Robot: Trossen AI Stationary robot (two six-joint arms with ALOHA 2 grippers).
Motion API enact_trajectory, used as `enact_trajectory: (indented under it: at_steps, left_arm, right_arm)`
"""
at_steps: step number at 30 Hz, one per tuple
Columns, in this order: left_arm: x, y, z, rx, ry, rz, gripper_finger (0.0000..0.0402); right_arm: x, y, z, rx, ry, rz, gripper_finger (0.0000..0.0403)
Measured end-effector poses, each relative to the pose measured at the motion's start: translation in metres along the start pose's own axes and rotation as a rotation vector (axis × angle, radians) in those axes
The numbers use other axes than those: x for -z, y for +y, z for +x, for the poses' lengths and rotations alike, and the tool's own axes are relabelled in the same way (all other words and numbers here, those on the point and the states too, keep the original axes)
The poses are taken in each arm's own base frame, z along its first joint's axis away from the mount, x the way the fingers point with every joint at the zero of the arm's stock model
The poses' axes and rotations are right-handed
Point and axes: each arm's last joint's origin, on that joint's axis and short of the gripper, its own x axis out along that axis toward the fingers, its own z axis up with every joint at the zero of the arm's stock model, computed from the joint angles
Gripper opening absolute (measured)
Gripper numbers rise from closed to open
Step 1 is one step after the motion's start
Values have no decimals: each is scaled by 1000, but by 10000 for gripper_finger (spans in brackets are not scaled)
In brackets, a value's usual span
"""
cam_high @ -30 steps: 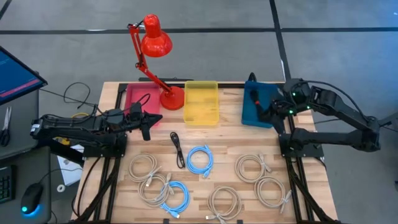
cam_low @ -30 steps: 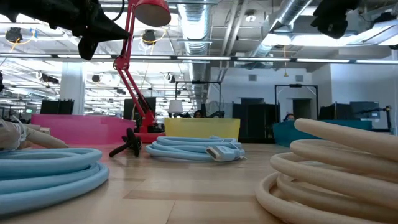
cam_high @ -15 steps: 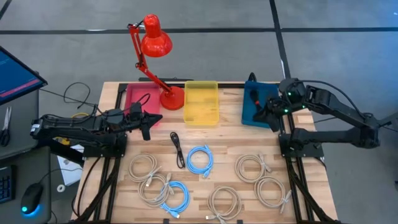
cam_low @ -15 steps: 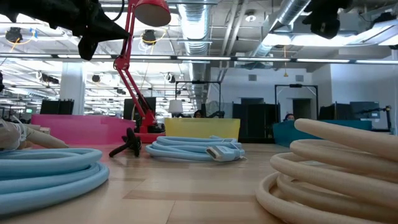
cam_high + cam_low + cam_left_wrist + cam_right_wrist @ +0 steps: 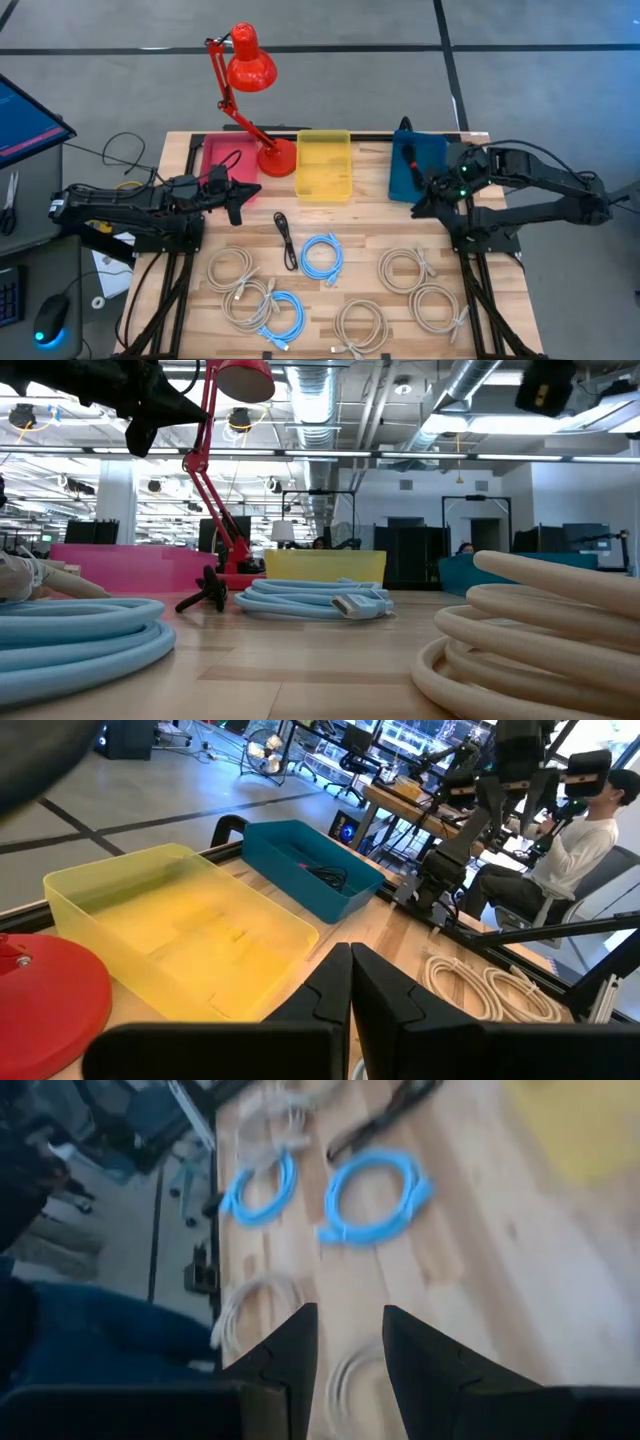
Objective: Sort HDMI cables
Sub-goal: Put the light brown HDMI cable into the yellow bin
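Seven coiled cables lie loose on the near half of the counter (image 5: 380,215): beige loops (image 5: 230,268) at the front left, front middle and front right, and two blue loops (image 5: 322,255), one at the front left, one nearer the middle. Just left of the middle blue loop lies a thin black cable (image 5: 286,240), folded long. Past these, along the far edge, stand a pink bin (image 5: 212,152), a yellow bin (image 5: 324,165) and a teal bin (image 5: 412,172) that already holds a black cable; a red lamp (image 5: 248,62) rises between the pink and yellow bins.

The right hand (image 5: 428,200) hangs above the near edge of the teal bin with its fingers partly apart and nothing between them. The left hand (image 5: 238,193) waits over the near corner of the pink bin, fingers pressed together and empty.

The step in hand looks like reaching for the next cable. To do it well, the right hand should likely spread wider, come straight down over one loop's bundled strands, not a single turn, and lift clear before carrying, so that the coil neither unwinds nor drags a neighbour. The beige loops on the right are its nearest pick.
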Motion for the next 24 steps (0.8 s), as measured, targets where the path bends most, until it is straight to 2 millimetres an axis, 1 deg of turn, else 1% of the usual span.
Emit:
enact_trajectory:
  at_steps: [7,12,14,17,24]
  left_arm:
    - [0,0,0,0,0,0,10]
    - [0,0,0,0,0,0,10]
    - [0,0,0,0,0,0,10]
    - [0,0,0,0,0,0,10]
    - [0,0,0,0,0,0,10]
  right_arm:
    - [16,5,4,40,155,117,107]
    - [24,4,14,182,269,215,107]
    - [26,3,21,251,315,248,107]
    - [25,5,34,305,379,284,107]
    - [26,13,73,404,511,367,107]
